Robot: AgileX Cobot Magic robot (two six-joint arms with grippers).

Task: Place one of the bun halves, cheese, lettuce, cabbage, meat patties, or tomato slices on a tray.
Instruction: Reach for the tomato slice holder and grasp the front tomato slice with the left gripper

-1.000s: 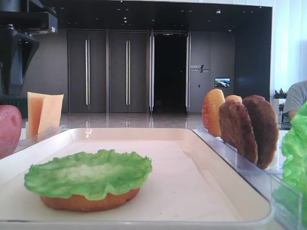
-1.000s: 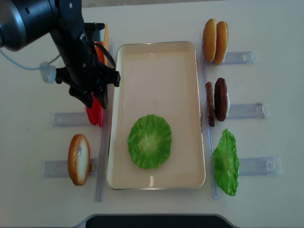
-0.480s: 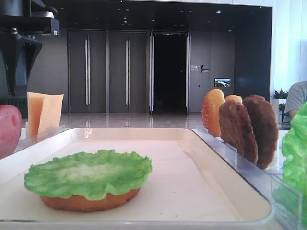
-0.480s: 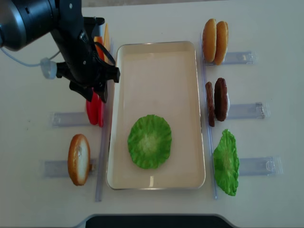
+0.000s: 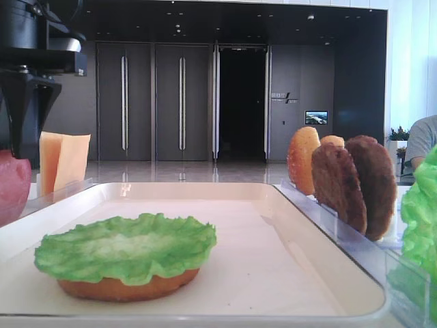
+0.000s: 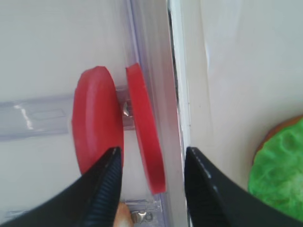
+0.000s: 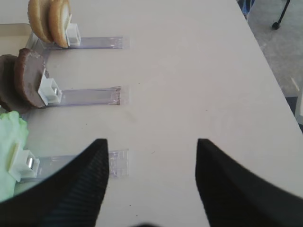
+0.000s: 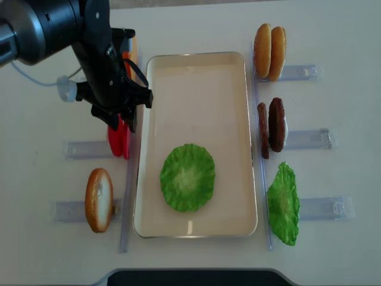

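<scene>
Nearest me on the tray (image 8: 196, 65) I already have a bun half (image 5: 126, 285) lying flat with a lettuce (image 8: 187, 177) leaf on top, so the first layers look done; the rest of the tray is bare, and I judge a tomato slice is the piece I am going for. My left gripper (image 6: 151, 163) hangs over the tomato slices (image 6: 118, 125), which stand on edge in their clear rack (image 8: 86, 149) just beside the tray's left rim; the fingers are spread wide, bracketing the slice nearer the tray without touching it, holding nothing; the other slice sits partly behind the left finger. Farther back on that side is the cheese (image 5: 63, 160). My right gripper (image 7: 150, 175) hovers over bare tabletop (image 7: 189, 71), fingers wide and empty.

The left wrist view alone shows the fingers straddling one slice; overhead the arm hides that. The low front view shows the bun under the lettuce, which the overhead cannot. The right wrist view shows the meat patties (image 7: 23, 82) and spare bun halves (image 7: 47, 21) untouched in their racks.
</scene>
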